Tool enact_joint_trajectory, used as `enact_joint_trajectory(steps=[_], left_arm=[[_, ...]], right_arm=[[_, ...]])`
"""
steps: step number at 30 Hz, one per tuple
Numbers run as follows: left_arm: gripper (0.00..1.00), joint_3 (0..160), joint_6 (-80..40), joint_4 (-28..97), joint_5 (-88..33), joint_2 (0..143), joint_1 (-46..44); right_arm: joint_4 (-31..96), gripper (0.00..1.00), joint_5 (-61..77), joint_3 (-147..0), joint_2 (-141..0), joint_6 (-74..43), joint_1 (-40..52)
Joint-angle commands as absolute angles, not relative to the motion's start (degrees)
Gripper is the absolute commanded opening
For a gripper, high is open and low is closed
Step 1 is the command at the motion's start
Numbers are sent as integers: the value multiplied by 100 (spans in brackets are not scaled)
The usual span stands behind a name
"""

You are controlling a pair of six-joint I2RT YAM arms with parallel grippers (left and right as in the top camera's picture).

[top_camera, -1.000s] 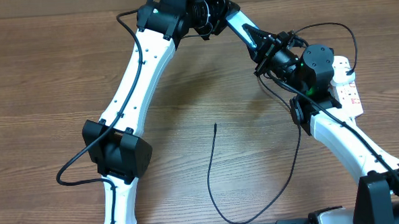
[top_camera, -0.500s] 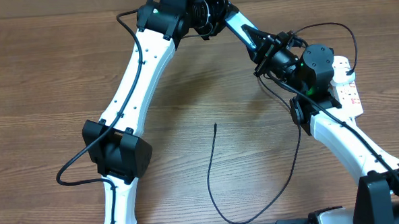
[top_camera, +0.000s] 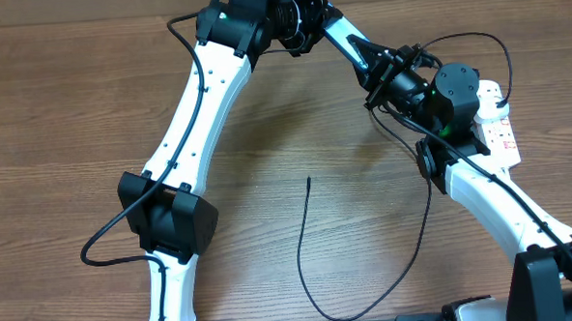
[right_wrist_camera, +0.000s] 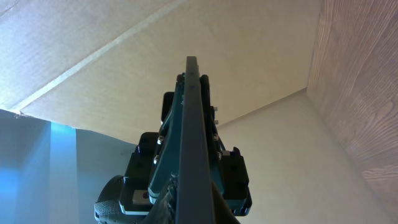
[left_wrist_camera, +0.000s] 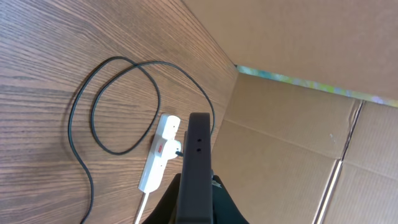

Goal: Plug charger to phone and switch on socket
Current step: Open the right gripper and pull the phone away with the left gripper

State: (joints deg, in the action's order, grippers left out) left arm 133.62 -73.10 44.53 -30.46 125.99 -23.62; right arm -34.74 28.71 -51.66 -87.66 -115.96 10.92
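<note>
The left arm (top_camera: 192, 107) and right arm (top_camera: 496, 200) are white tubes with blocky black joints (top_camera: 168, 216); thin black cables (top_camera: 106, 241) loop alongside them, well behind the left gripper (left_wrist_camera: 194, 186) and right gripper (right_wrist_camera: 194, 193); a small green light (top_camera: 446, 129) glows just behind the right gripper's round black motor (top_camera: 455, 83).

One phone (left_wrist_camera: 198, 162), one charger (top_camera: 303, 239), one socket (top_camera: 498, 132), two arms (top_camera: 192, 116) (top_camera: 491, 195).
</note>
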Motion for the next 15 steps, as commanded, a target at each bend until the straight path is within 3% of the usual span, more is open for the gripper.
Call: enact_joint_trajectory(steps=[1,9,12,13,15], left_arm=[[5,13349,-7279,4471,-3096,12538,-2366],[4,13349,-7282,4471,-3098,12538,-2364],[4,13347,-7282,4471,-3094,12538,-2357],[4,13349,-7282,4471,-3089,12538,-2340],[4,13347,-7277,4473,-3096,12538,-2287]], right_arm=[[-3597,10,2963,-5288,-8724,-12385,1118],[-3594,31,2963,-5288,-8724,-12385,1118],[-3594,54,2963,-5288,-8724,-12385,1118],[-3594,68,2963,-5288,-8724,-12385,1118],[-3594,81,2969,-5288,-8724,-12385,1118]])
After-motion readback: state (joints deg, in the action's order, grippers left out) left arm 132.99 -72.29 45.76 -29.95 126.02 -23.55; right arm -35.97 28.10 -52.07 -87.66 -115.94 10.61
